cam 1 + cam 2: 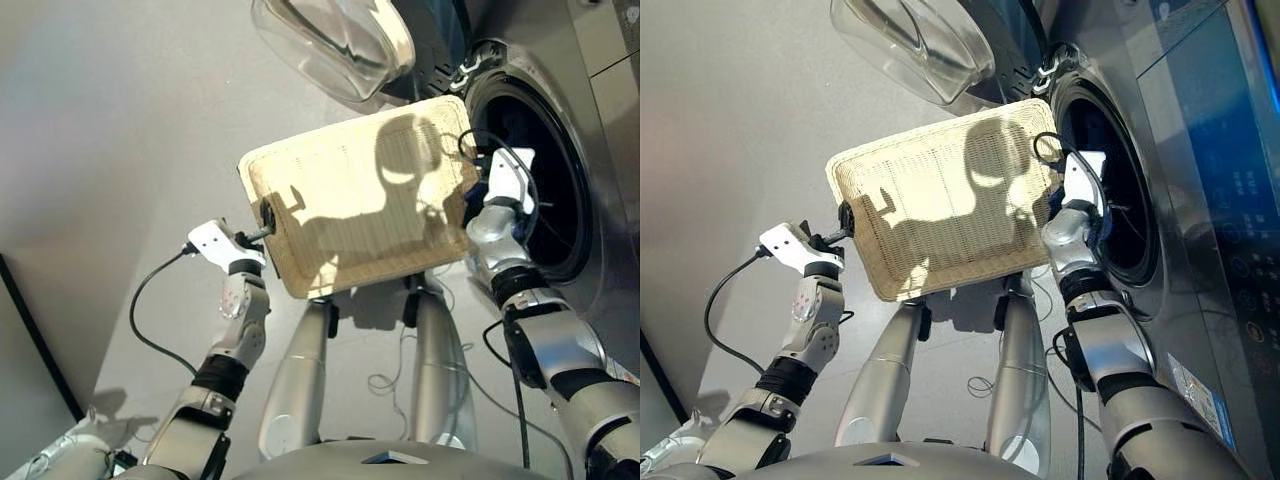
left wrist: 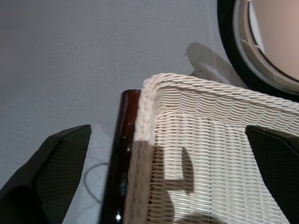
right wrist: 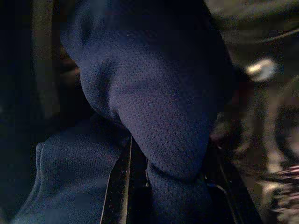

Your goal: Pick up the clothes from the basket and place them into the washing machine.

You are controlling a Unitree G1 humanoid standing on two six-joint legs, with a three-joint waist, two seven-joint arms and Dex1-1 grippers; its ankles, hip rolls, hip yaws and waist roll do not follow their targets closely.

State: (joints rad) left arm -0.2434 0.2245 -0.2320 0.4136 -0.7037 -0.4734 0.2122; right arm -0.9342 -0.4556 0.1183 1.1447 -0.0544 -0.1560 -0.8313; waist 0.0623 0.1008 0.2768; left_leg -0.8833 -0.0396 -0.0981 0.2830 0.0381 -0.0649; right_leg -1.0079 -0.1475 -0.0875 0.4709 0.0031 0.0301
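Navy garment (image 3: 159, 116) drapes over right fingers at drum mouth (image 1: 1110, 190).

The basket (image 1: 940, 205) fills mid-frame, its right edge crowding the washing machine (image 1: 1200, 200) mouth; navy cloth (image 3: 154, 112) is held in the right gripper.

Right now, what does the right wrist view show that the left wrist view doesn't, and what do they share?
Only the right wrist view shows navy cloth, bunched close to the camera in a dark space; that pincer's fingers show on either side of the cloth. Only the left wrist view shows the basket, its weave bare of clothes where visible, the left pincer open with one finger outside the corner rim and one inside, grey floor, and part of the door. They share no single object.
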